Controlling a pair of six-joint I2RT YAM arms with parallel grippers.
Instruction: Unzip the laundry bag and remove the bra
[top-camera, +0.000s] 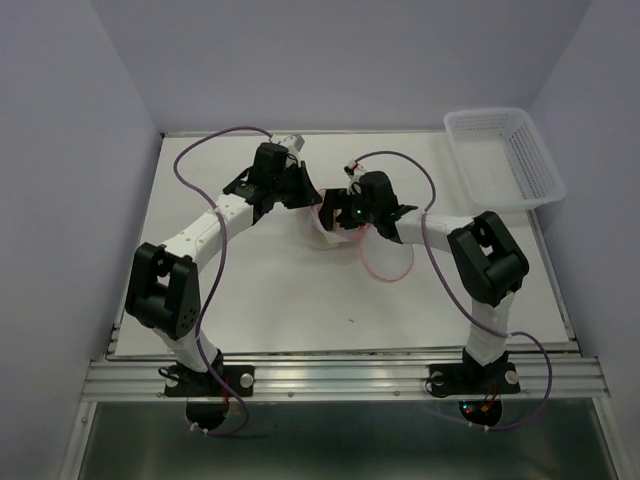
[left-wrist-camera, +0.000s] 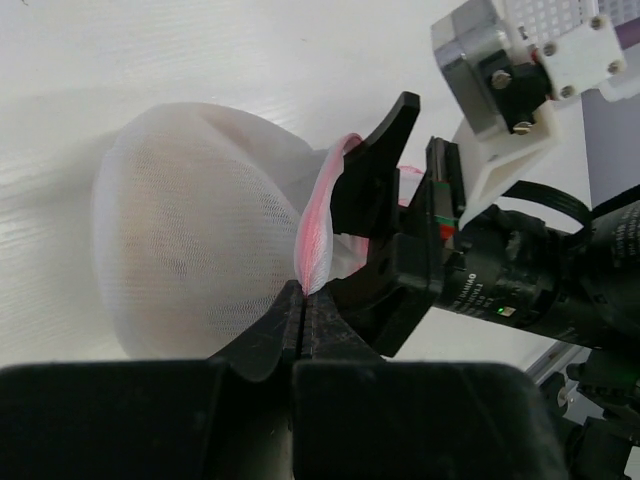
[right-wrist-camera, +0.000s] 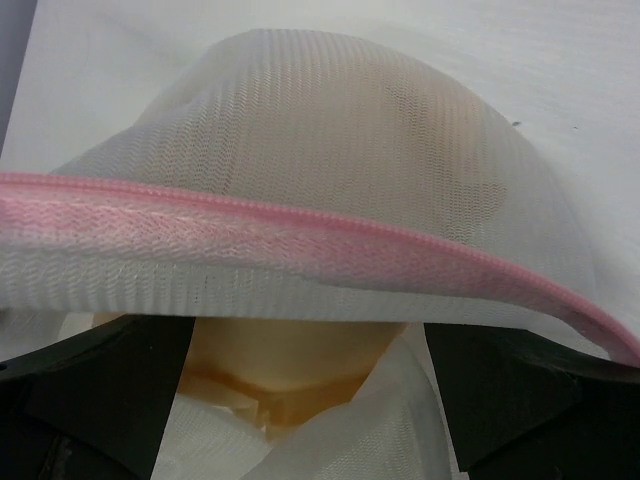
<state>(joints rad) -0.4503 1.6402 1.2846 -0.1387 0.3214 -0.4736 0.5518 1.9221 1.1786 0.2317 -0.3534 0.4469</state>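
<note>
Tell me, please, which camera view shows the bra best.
The right wrist view: the bra shows plainly below the pink zipper of the laundry bag. The left wrist shows only a tan tint through mesh; top external reveals only a small bit of it.

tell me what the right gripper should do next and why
Probably close the right gripper on the bra. Its jaws stand open with the tan fabric seemingly uncovered between them, below the pink zipper rim, while the left gripper pinches the laundry bag at its rim.
</note>
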